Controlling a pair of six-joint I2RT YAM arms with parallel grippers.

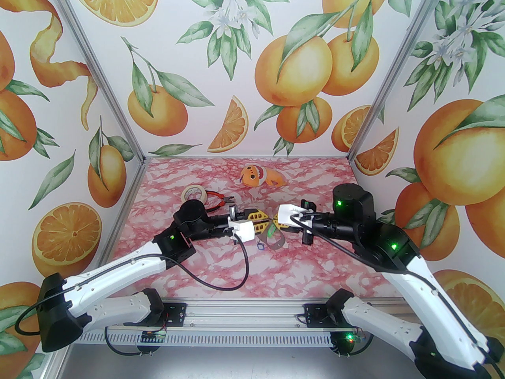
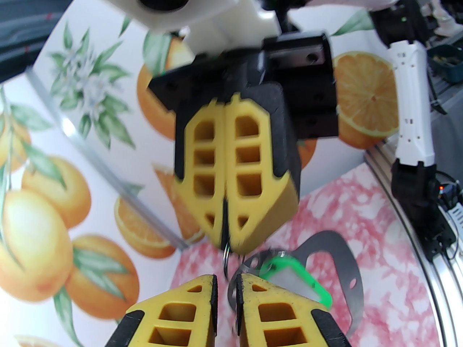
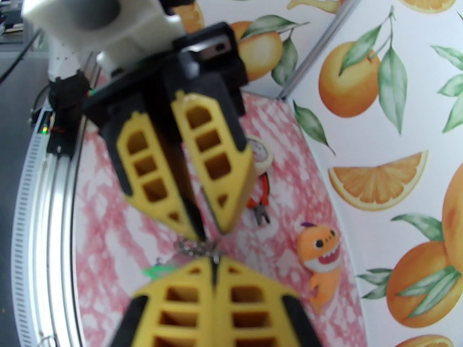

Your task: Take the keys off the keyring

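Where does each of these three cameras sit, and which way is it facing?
Top external: above and behind, looking down at the table; left arm, right arm show.
Left wrist: on the left arm, facing the opposite shut jaws, green key, keyring; own jaws below.
Right wrist: on the right arm, facing tape, pliers, plush toy; own jaws below.
Shared: top and right wrist both show the tape.

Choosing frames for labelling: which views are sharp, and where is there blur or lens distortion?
Top external: sharp and evenly lit. Left wrist: the right gripper is smeared by blur, the green key tag nearer focus. Right wrist: soft throughout, the left gripper and the keyring hazy, the base rail bowed by the lens.
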